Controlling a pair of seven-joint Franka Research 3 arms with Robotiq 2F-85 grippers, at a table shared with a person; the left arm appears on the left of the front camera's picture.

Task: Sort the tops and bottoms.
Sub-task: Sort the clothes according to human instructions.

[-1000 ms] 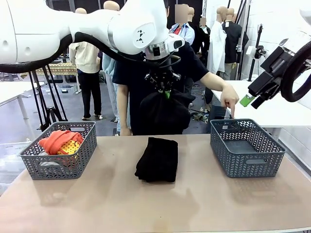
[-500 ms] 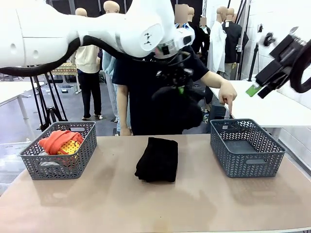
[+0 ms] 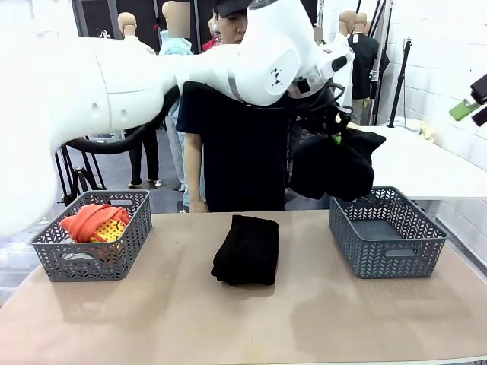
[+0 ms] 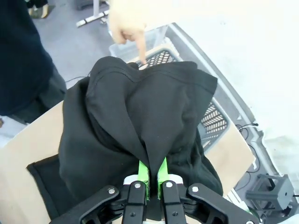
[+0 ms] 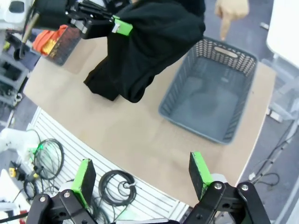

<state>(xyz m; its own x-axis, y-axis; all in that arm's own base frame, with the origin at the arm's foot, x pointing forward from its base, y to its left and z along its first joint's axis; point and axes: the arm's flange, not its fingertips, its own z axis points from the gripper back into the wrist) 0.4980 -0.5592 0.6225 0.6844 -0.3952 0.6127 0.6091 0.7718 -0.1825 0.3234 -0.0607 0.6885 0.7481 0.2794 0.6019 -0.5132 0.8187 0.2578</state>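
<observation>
My left gripper [image 3: 332, 135] is shut on a black bottom [image 3: 335, 167], which hangs bunched in the air over the far-left rim of the right grey basket [image 3: 388, 228]. In the left wrist view the green fingers [image 4: 144, 175] pinch the black cloth [image 4: 140, 126] above that basket [image 4: 161, 58]. A second black bottom [image 3: 245, 249] lies folded at the table's middle. An orange top [image 3: 91, 217] with a yellow patch sits in the left grey basket [image 3: 53, 255]. My right gripper [image 5: 141, 175] stands open and high, off to the right of the table, with nothing between its fingers.
A person in a black shirt [image 3: 228, 144] stands at the far side. Their hand [image 5: 231, 11] points a finger down at the far rim of the right basket [image 5: 210, 93], which holds nothing. Bare tabletop [image 3: 228, 319] stretches along the front.
My left arm has swung right, carrying the black bottom from above the table's middle to over the right basket. My right gripper has risen and pulled back to the right.
</observation>
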